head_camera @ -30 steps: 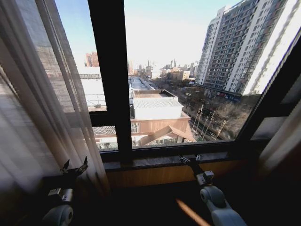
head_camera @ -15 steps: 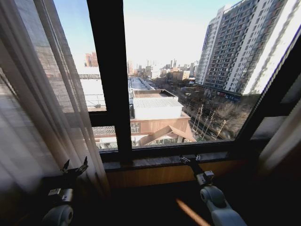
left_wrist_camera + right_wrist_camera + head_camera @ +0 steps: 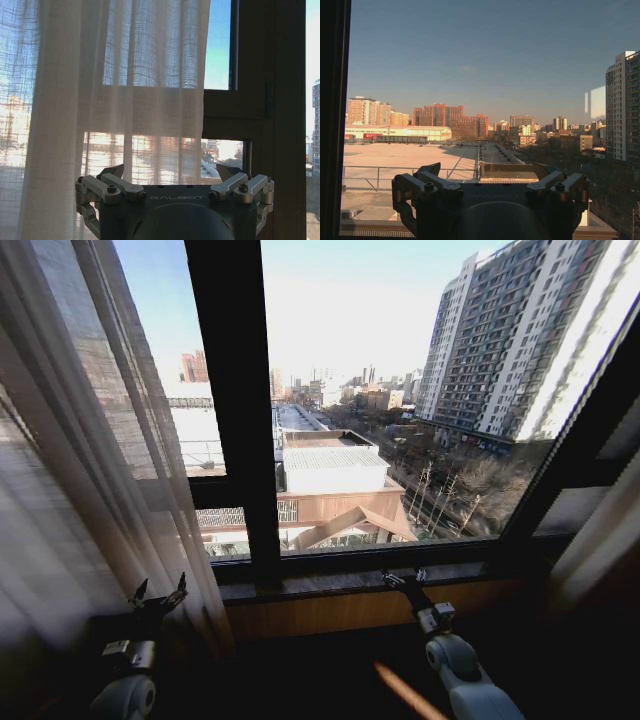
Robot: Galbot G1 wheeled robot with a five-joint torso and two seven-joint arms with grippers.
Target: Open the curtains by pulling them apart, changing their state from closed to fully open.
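Fingers (image 3: 112, 172) of the left gripper (image 3: 170, 175) are seen spread apart with nothing between them, and those of the right gripper (image 3: 487, 172) are likewise spread and empty. In the head view the left gripper (image 3: 158, 595) is found at the lower left of the frame, just beside the hanging edge of the curtains (image 3: 80, 470), though contact cannot be made out. In the left wrist view the curtains (image 3: 115, 100) are shown hanging in pleats across most of the frame, their free edge ending short of the dark window frame (image 3: 265, 115).

The curtains are gathered along the left side of the head view — a second pale strip of fabric (image 3: 600, 540) is seen at the lower right edge, blurred. Between them the window (image 3: 400, 390) is left uncovered, divided by a dark upright post (image 3: 235, 410).

The right gripper (image 3: 405, 580) is held at the lower middle of the head view, right by the sill (image 3: 340, 585) — well apart from either fabric. Through the glass a low building (image 3: 335, 470) and a tall apartment block (image 3: 510, 340) are seen under a clear sky.
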